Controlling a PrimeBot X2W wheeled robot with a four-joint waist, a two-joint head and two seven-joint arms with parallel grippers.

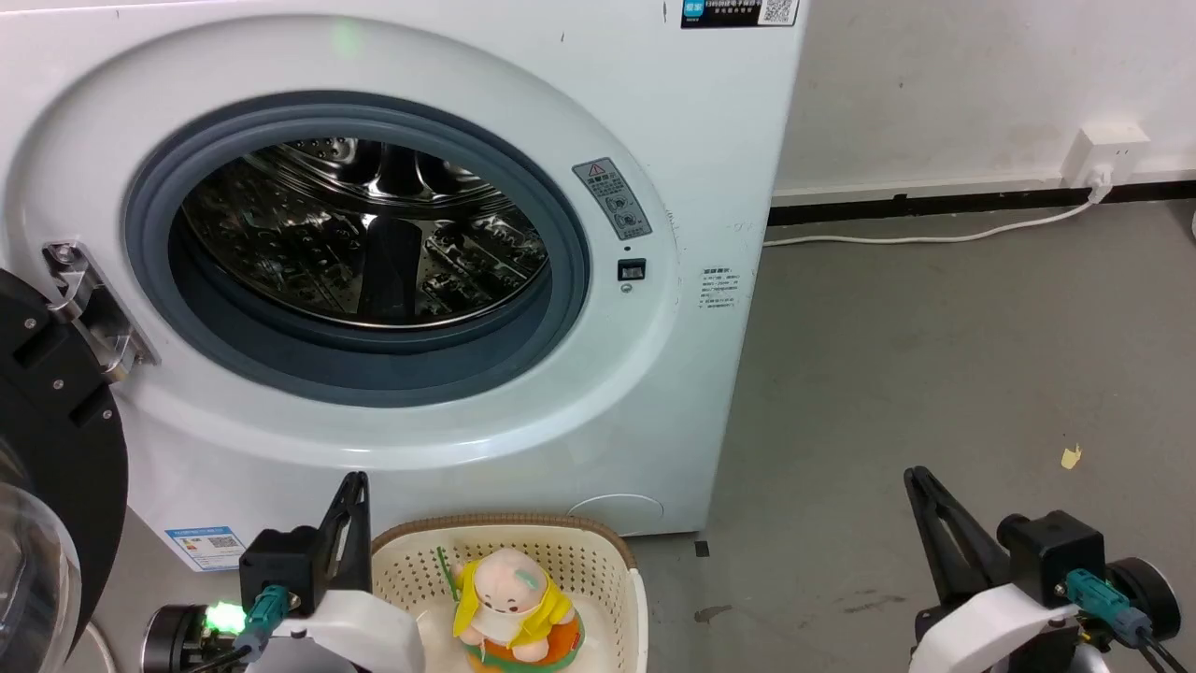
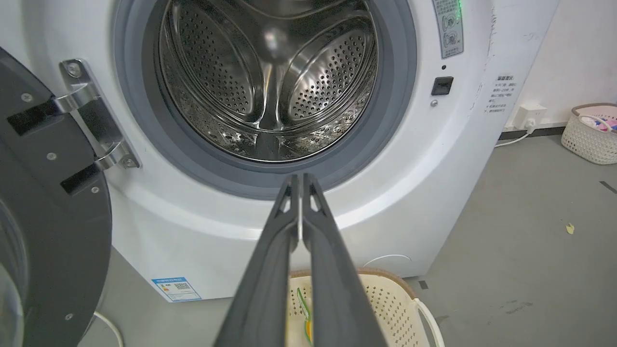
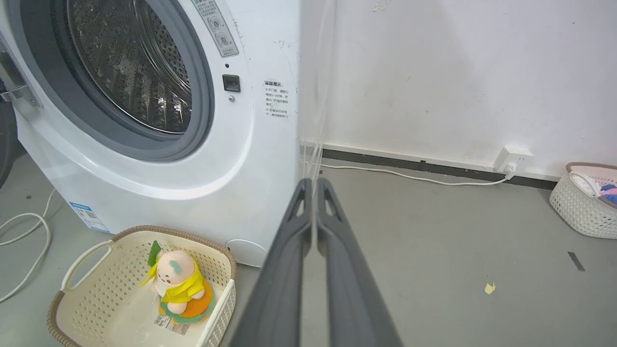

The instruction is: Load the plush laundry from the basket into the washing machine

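The plush laundry [image 1: 509, 598], a doll with a peach-pink head and yellow jacket, sits upright in the cream basket [image 1: 598, 559] on the floor before the washing machine [image 1: 654, 140]. The doll [image 3: 181, 284] rests in the basket [image 3: 91, 299] near a barcode sticker. The washer's porthole is uncovered, showing the steel drum [image 2: 270, 82]; its black door [image 1: 47, 449] hangs swung out at left. My left gripper [image 1: 355, 481] is shut and empty, just left of the basket; it appears again [image 2: 300, 180] before the porthole. My right gripper [image 1: 916, 477] is shut and empty over bare floor, far right of the basket, tips together [image 3: 313, 183].
A white woven-looking basket [image 3: 583, 202] with clothes stands by the wall at right. A white cable [image 1: 934, 234] runs along the floor to a wall socket [image 1: 1107, 154]. Another cord [image 3: 29, 241] loops left of the washer. Grey floor stretches to the right.
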